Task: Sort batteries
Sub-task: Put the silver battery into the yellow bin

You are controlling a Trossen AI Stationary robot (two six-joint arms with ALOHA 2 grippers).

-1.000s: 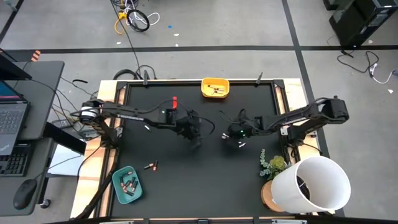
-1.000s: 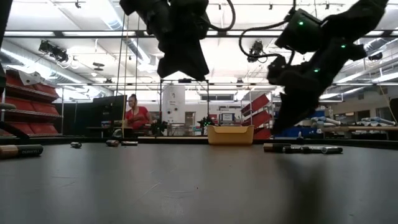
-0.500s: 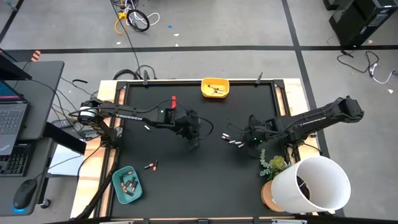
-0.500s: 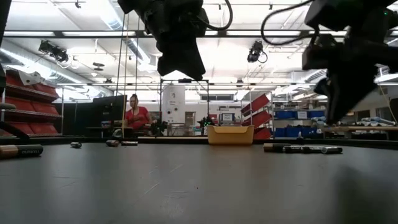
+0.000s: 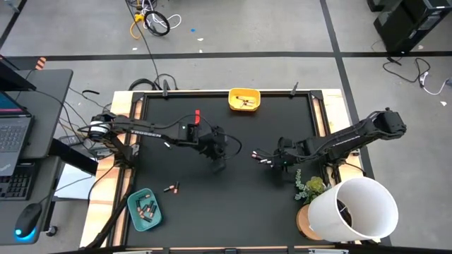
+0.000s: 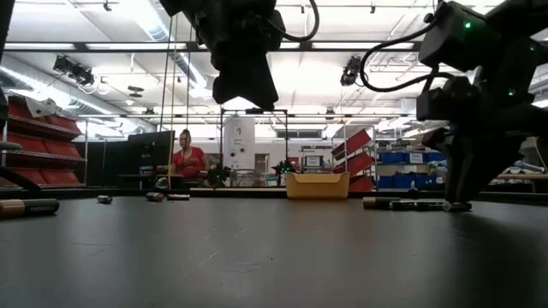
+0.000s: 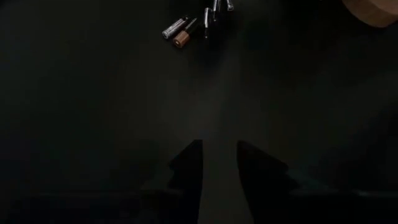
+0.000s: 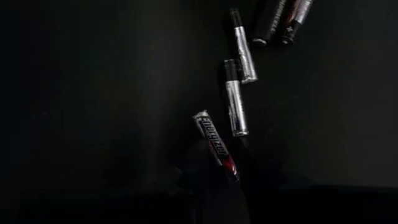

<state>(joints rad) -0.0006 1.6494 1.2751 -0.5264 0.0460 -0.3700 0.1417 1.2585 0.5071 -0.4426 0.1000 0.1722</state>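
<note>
Right gripper, fingers parted about a silver, red-ended battery lettered Energizer, beside the loose batteries right of the slightly parted, empty left gripper on black desk.

text: one brand legible | batteries: Energizer

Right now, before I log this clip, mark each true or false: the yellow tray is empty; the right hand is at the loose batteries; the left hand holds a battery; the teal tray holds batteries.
1. The yellow tray is empty: false, it holds a few small items.
2. The right hand is at the loose batteries: true.
3. The left hand holds a battery: false, it is open and empty.
4. The teal tray holds batteries: true.
</note>
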